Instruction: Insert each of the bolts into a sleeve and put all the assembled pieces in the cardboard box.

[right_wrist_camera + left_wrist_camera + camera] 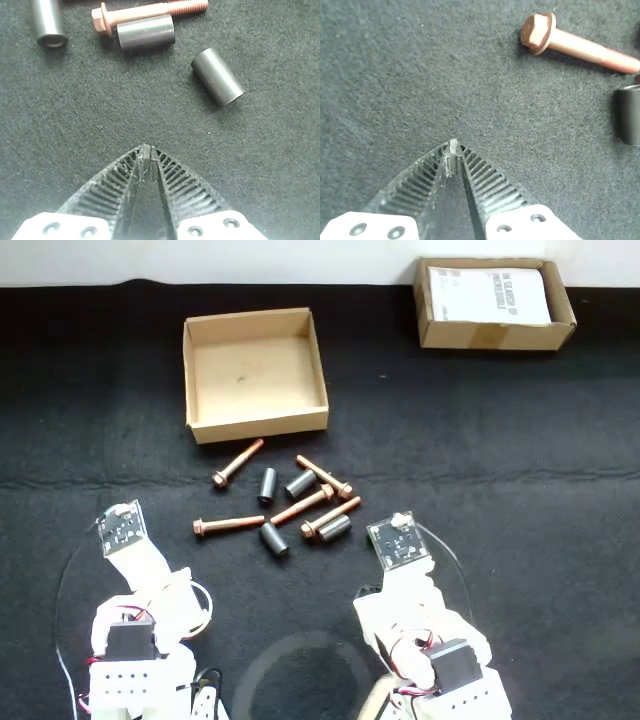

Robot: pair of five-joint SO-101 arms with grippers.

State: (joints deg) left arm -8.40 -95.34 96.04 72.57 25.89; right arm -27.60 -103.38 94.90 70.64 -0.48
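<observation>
Lying nearer your left fingers [487,182] than your right fingers [177,182], both pairs closed on nothing, the bolt [580,42] turns its head toward the left pair, shank toward a sleeve [630,115].

On black worktop [560,490]: open box [258,423], upper left of centre. Near its front wall, five copper bolts [228,525] lying flat, mixed with four dark sleeves [267,486]; rightmost sleeve lying against a bolt. Second box [495,337] holding paper [490,295], far right corner. Left arm [135,640] and right arm [430,640], white, at near edge, flanking the cluster.
</observation>
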